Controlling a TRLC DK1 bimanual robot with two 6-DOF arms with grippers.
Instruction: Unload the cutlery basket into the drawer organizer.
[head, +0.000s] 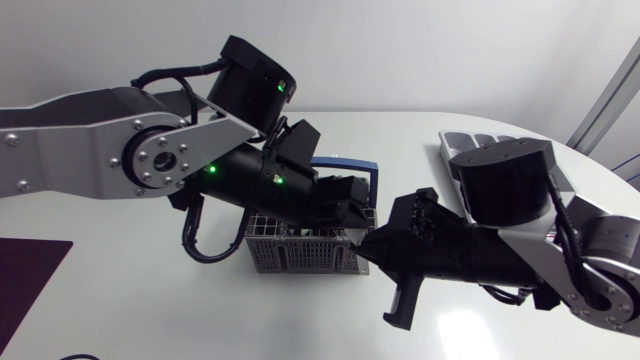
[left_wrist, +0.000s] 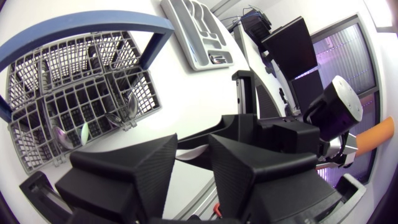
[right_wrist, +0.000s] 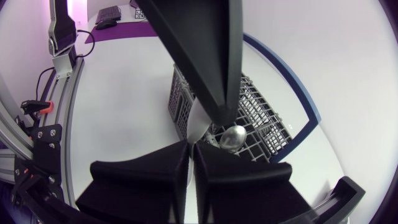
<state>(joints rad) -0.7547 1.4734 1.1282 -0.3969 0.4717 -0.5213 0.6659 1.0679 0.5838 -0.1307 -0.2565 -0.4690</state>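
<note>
The step in hand looks like lifting one piece out of the cutlery basket (head: 300, 255) and passing it between arms. The right claw (right_wrist: 190, 155) is pressed together on the flat handle of a piece of cutlery (right_wrist: 198, 123). That handle runs straight ahead of the claw, up to the tip of the left claw (left_wrist: 193, 149), which hangs over the basket. Whether the left claw also grips the piece I cannot tell; from its own camera a pale strip crosses its mouth, but contact is not clear.

The basket stands on the tabletop (head: 150, 300) directly under the left claw and just ahead of the right claw. More cutlery is left in it: a spoon (right_wrist: 235, 137) lies in the grid just beside the held handle, and other pieces show in the far compartments. So the unloading is judged to be only partly done.

The drawer organizer (left_wrist: 185, 40) lies well beyond the basket from the left claw, behind the right arm's wrist and out on that arm's side.

Next, as I judge it, the right claw must keep its clamp while the piece comes clear of the basket wall. It then has to swing back to the organizer and pick the matching slot, minding the left claw close above it
</note>
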